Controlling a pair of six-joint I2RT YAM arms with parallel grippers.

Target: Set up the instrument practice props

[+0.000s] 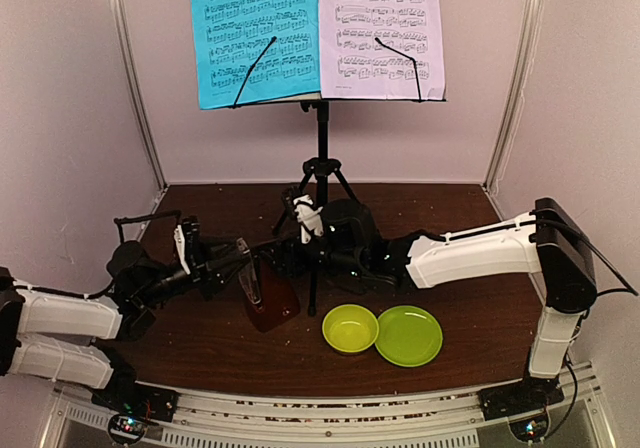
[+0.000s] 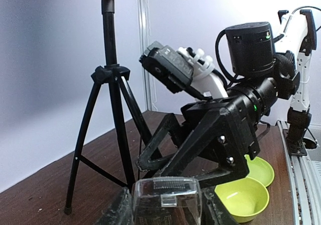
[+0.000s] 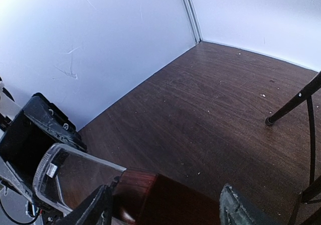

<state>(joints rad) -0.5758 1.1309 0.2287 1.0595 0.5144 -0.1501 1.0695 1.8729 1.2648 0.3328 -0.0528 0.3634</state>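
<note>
Metronome left of tabletop centre, toward front edge, near yellow-green bowl, left gripper pinching its clear cover, right gripper spread wide astride wooden body, grip there impossible to tell, music stand toward back edge.

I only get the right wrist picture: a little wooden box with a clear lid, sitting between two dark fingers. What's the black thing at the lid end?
Observer: That's the left gripper. Its fingers are clamped on the clear cover of the metronome.
Operator: And the thin black leg at my right edge, what does it hold up?
Observer: It belongs to a tripod music stand, which has a blue sheet and a pale lilac-white sheet side by side on its desk.
</note>
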